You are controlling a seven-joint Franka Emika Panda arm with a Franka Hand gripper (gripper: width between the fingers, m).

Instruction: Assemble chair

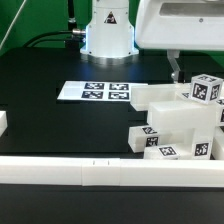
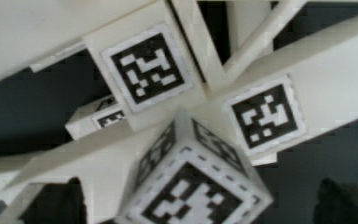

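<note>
Black tabletop [image 1: 50,125] fills the exterior view, with a dark green backdrop [image 1: 15,30] behind. Towards that view's left, the marker board [image 1: 95,91] lies flat before the arm's white base [image 1: 108,35]. A long white rail [image 1: 100,172] lines the front. On the right, the tagged chair parts [image 1: 180,125] sit bunched together. The gripper [image 1: 176,70] hangs over them, fingers [image 2: 51,203] spread wide, pinching nothing.
</note>
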